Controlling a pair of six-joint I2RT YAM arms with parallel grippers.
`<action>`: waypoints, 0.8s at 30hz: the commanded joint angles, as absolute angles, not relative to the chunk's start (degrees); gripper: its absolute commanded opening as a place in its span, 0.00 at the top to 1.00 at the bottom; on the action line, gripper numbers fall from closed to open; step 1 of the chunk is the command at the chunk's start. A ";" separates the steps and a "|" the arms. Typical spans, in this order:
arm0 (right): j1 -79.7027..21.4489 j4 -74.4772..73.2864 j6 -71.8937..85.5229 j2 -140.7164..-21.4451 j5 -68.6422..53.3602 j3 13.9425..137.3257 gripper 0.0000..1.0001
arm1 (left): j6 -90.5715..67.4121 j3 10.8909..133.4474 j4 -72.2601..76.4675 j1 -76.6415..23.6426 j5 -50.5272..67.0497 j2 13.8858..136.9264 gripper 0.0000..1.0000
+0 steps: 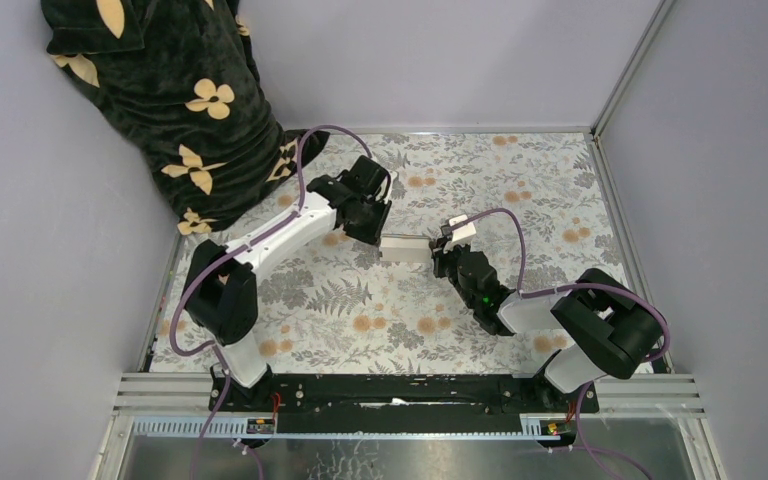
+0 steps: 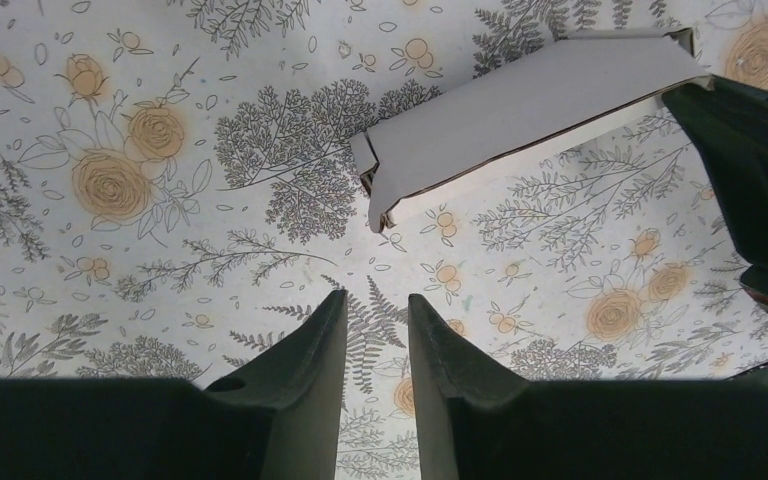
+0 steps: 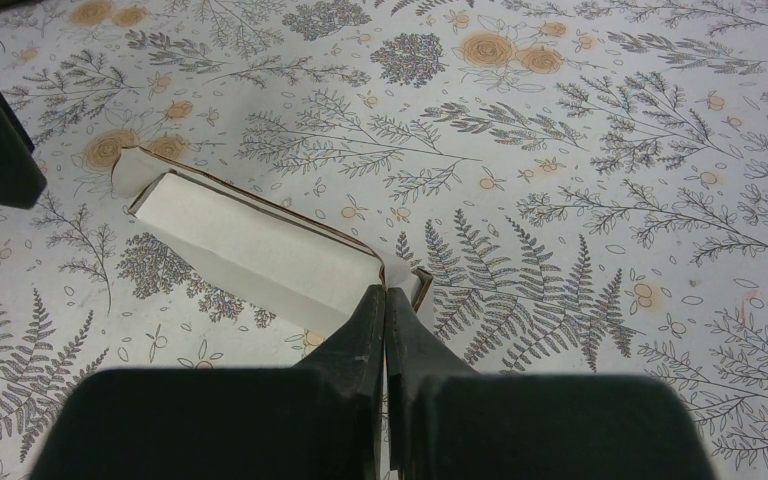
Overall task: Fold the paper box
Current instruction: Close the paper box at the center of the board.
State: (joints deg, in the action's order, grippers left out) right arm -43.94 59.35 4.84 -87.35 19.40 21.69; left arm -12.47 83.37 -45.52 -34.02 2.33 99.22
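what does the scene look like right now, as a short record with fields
box: white paper box, partly folded into a long shape, between the two arms
right tool: shut, pinching one end of the box
left tool: open, empty, short of the box's other end
surface: floral cloth
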 commanded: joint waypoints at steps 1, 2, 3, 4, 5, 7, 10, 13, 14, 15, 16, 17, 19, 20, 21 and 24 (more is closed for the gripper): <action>-44.94 50.45 5.63 -88.76 16.92 21.44 1.00 | -9.90 81.89 -41.22 -33.30 6.10 99.99 0.65; -44.94 50.40 5.63 -88.85 16.94 21.57 1.00 | -9.79 81.64 -40.94 -33.24 6.07 100.14 0.65; -44.94 50.22 5.61 -88.81 16.84 21.61 1.00 | -9.76 81.56 -40.69 -33.15 6.05 100.26 0.65; -44.92 50.23 5.60 -88.90 16.90 21.57 1.00 | -9.76 81.51 -40.39 -33.03 6.05 100.35 0.65; -44.91 50.29 5.50 -88.94 16.90 21.60 1.00 | -9.68 81.62 -40.16 -33.04 6.14 100.46 0.65; -44.96 50.21 5.51 -88.88 16.81 21.67 1.00 | -9.52 81.93 -39.70 -33.02 6.15 100.81 0.65; -44.97 50.10 5.43 -88.93 16.87 21.69 1.00 | -9.32 82.71 -39.47 -32.95 5.83 102.07 0.65; -44.96 50.10 5.30 -88.95 16.84 21.74 1.00 | -9.15 83.07 -39.06 -32.96 5.82 103.00 0.65; -44.93 50.10 5.28 -89.01 16.80 21.72 1.00 | -9.14 83.23 -39.11 -32.96 5.88 103.34 0.66; -44.91 50.10 5.27 -89.11 16.90 21.79 1.00 | -9.14 83.31 -39.11 -32.96 5.94 103.49 0.66; -44.91 50.02 5.21 -89.08 16.75 21.83 1.00 | -9.14 83.42 -39.03 -32.94 5.91 103.72 0.66; -44.91 49.93 5.13 -88.99 16.72 21.88 1.00 | -9.14 83.45 -38.96 -32.90 5.85 103.87 0.66; -45.00 50.09 5.18 -89.10 16.80 21.78 1.00 | -9.14 83.37 -38.76 -32.96 5.74 103.92 0.67; -44.93 50.11 5.12 -89.12 16.70 21.78 1.00 | -9.14 83.47 -38.69 -32.95 5.63 103.87 0.67; -44.94 50.03 5.02 -89.04 16.69 21.81 1.00 | -9.02 83.54 -38.67 -32.96 5.50 103.83 0.67; -44.93 50.01 5.01 -89.12 16.68 21.88 1.00 | -8.73 83.95 -38.67 -32.95 5.12 103.80 0.67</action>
State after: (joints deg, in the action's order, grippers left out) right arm -43.94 58.50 4.82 -87.37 18.92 22.26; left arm -10.26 81.87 -40.86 -33.32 5.17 103.98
